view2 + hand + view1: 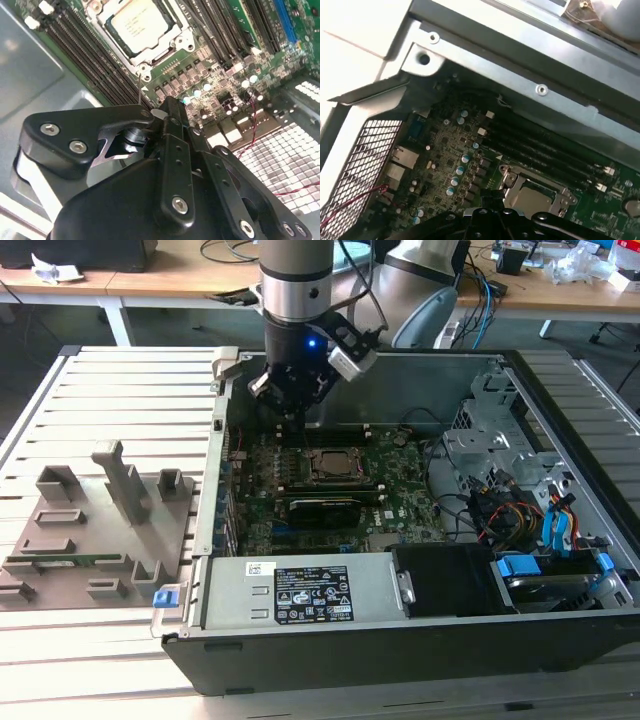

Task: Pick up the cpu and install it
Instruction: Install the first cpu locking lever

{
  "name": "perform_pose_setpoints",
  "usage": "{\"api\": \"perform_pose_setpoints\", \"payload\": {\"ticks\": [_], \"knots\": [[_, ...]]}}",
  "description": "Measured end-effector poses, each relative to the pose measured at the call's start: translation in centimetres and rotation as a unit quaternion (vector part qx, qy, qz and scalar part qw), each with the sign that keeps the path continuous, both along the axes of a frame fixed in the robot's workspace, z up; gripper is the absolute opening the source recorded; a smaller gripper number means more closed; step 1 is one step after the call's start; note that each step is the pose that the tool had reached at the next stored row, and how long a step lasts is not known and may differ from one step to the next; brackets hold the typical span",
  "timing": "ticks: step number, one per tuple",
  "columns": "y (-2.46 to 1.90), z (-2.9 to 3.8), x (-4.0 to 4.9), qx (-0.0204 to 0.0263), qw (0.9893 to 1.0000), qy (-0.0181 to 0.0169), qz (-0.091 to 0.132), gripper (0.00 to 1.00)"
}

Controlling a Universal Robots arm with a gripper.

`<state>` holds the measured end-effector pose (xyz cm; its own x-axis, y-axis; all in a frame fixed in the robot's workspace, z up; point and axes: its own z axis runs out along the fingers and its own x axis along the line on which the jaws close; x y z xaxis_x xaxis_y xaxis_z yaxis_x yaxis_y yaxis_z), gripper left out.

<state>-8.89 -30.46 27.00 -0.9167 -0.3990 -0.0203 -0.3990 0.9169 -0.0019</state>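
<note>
Cpu (139, 25) is sitting flat in the motherboard socket (175, 46), metal top facing up, just ahead of the jaws. Gripper (159, 114) is hovering, jaws seemingly pinched together on nothing, though the view is poor. Square, no long axis. Likely light, stiff, fragile; edges are the hold.
</note>
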Motion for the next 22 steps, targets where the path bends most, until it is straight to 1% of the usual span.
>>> {"api": "perform_pose_setpoints", "payload": {"ticks": [2,3,4,6,7,8,9,10,11,14,15,16,17,19,20,21,22], "knots": [[0.0,-0.01,0.0,-0.0007,0.9999,0.0,-0.015,0.11],[0.0,-0.02,0.0,-0.0011,0.9996,0.0,-0.028,0.11],[0.0,-0.03,0.0,-0.0016,0.9992,0.0,-0.039,0.11],[0.0,-0.06,0.0,-0.0029,0.9979,0.0,-0.064,0.11],[0.0,-0.07,0.0,-0.0041,0.997,-0.0001,-0.077,0.11],[0.0,-0.07,0.0,-0.0096,0.996,-0.0004,-0.089,0.11],[0.0,-0.06,0.0,-0.0173,0.9953,-0.001,-0.095,0.11],[0.0,-0.07,0.0,-0.0231,0.9945,-0.0015,-0.102,0.11],[0.0,-0.12,0.0,-0.0241,0.9911,-0.0009,-0.131,0.11],[0.0,-0.24,0.0,-0.024,0.9841,0.0003,-0.176,0.11],[-0.01,-0.24,0.0,-0.0213,0.9835,0.0008,-0.18,0.11],[0.0,-0.25,-0.04,-0.01,0.9832,0.0029,-0.182,0.11],[0.0,-0.25,-0.06,-0.0023,0.983,0.0043,-0.183,0.11],[0.0,-0.25,-0.07,-0.0022,0.983,0.0043,-0.184,0.11],[0.06,-0.27,-0.37,-0.0022,0.983,0.0044,-0.184,0.11],[0.29,-0.28,-0.74,-0.0023,0.983,0.0044,-0.184,0.11],[0.58,-0.3,-0.89,-0.0012,0.983,0.0046,-0.184,0.11]]}}
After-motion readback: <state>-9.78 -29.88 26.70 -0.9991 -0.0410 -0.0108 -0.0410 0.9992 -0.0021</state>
